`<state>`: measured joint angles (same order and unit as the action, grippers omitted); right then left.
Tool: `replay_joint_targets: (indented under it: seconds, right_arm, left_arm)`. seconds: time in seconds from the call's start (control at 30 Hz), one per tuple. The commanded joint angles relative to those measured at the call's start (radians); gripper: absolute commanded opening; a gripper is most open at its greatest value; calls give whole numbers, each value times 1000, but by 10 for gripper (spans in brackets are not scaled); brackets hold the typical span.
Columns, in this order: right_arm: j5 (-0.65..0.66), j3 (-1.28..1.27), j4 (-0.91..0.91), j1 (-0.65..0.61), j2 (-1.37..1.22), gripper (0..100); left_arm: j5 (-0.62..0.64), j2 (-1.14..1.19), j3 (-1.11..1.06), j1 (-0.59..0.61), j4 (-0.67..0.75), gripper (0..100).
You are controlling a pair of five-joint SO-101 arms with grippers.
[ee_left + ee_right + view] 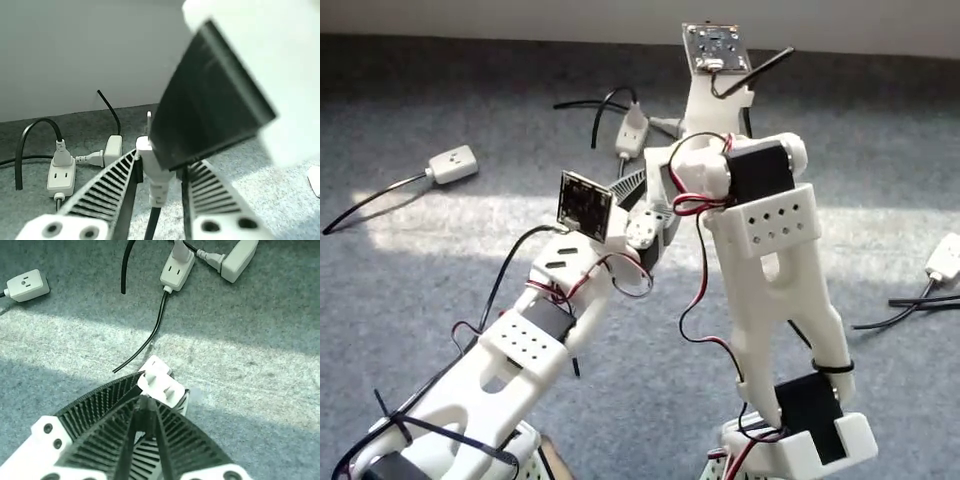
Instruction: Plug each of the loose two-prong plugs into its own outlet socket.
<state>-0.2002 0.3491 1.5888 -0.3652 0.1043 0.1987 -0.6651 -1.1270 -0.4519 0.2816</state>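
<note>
"Where's the two-prong plug [155, 186]?"

"Pinched tight in the left gripper [161, 167]. Its long axis runs along the fingers, prongs pointing away from the wrist toward the wall, cord trailing back between them."

"And the right gripper [162, 390]?"

"Shut on nothing, over the sunlit grey carpet [260, 340]. A free outlet socket [27, 285] lies well apart, and a second outlet socket [175, 270] already has a plug in it."

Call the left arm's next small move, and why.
Probably ease the left gripper forward to the outlet strip: it clamps a plug, prongs leading, and the strip just beyond has a free slot pair.
</note>
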Motion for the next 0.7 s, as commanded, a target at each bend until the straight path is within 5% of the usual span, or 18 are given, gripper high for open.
replay_joint_targets:
  seconds: [0.0, 0.67]
  right_arm:
    - [12, -8, -51, 62, 1, 7]
    - [14, -90, -240, 159, -8, 6]
  left_arm:
    - [11, -19, 71, -1, 15, 6]
    - [8, -180, -7, -4, -18, 6]
